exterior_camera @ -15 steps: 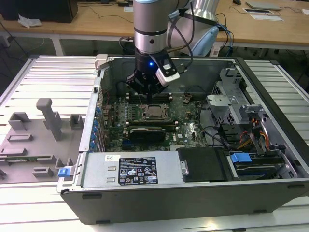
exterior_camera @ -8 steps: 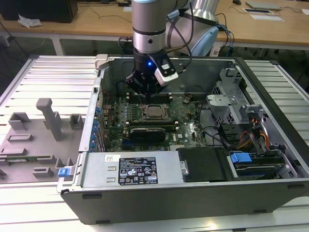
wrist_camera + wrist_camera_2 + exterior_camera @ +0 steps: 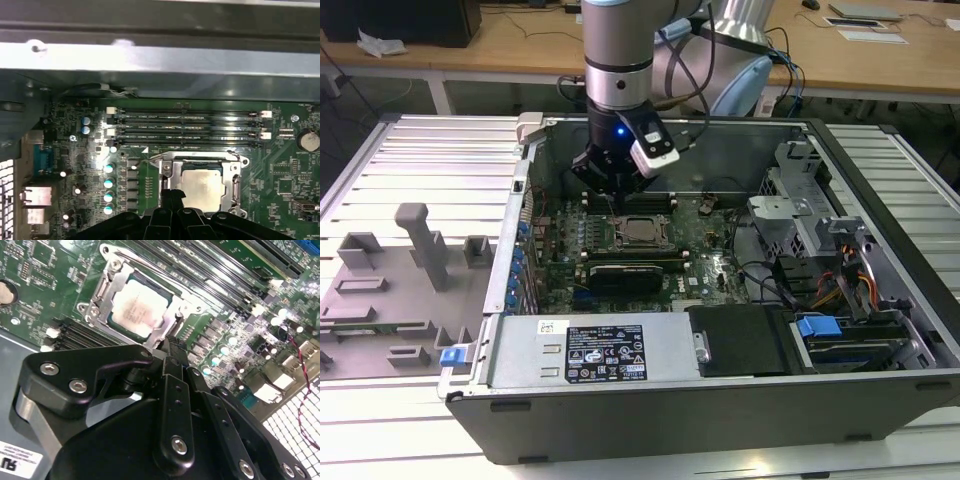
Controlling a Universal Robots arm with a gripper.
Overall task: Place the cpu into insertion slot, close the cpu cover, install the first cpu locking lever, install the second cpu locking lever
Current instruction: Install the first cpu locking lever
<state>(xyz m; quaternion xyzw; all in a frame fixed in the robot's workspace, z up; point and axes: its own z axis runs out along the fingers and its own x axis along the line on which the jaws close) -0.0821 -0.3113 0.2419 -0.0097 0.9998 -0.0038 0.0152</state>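
your cpu (image 3: pixel 140 305) sits in the insertion slot (image 3: pixel 119 328) near the middle of the motherboard (image 3: pixel 40 270), the cpu cover (image 3: pixel 102 290) down over it. the gripper (image 3: pixel 170 346), fingers together, is at the cover's edge. both latching steps seem left, though that's hard to judge.

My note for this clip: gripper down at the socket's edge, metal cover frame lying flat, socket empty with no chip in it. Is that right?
Not quite: the socket is not empty. Both wrist views show the chip seated in it, its silvery top showing through the window of the cover frame. The gripper is at the socket's edge and the frame lies flat, as you noted.
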